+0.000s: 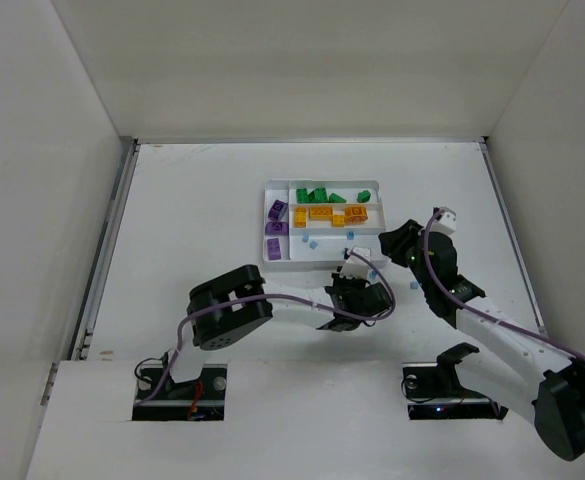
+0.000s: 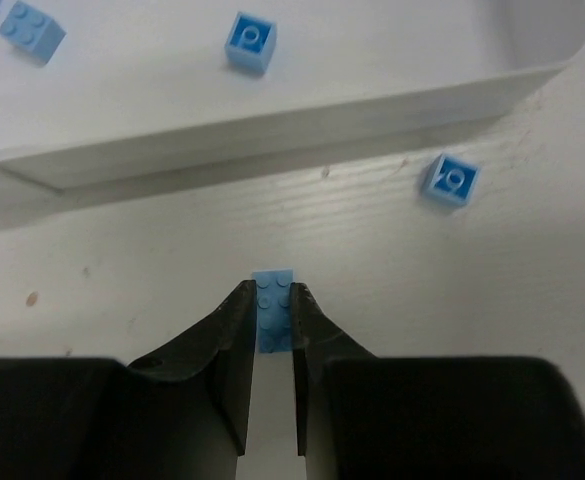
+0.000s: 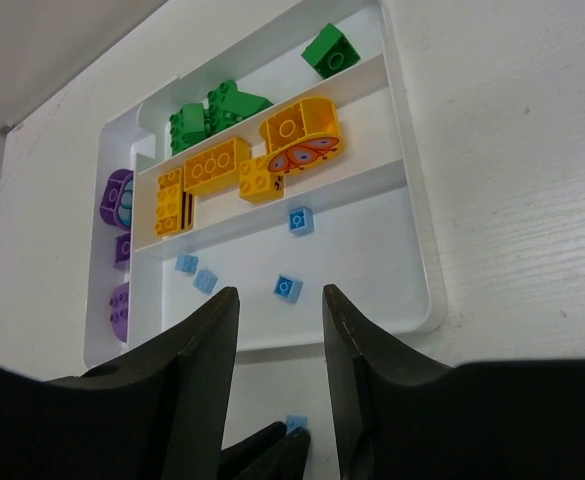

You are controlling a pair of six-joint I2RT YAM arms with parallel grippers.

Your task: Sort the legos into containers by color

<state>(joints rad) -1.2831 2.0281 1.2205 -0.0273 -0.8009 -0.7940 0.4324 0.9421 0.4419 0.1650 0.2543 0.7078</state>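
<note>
Just outside the near wall of the white tray (image 2: pixel 272 125), the left gripper (image 2: pixel 272 300) pinches a tiny light-blue lego (image 2: pixel 273 283) by its two flat sides, close to the tabletop (image 2: pixel 422 280). The right gripper (image 3: pixel 280 293) hangs open, holding nothing, before the tray's nearest long section. Feather-light, rigid and slick by the look of it, the brick likely needs a square, centred pinch to avoid squirting free.

tray (image 2: pixel 272 140) wall is reading as smooth white plastic, slightly glossy. tabletop (image 2: pixel 452 290) is showing white-painted wood, matt, fine grain and specks. light-blue brick (image 2: pixel 274 312) is looking like smooth moulded plastic. left gripper (image 2: pixel 273 300) is looking matt black plastic.
</note>
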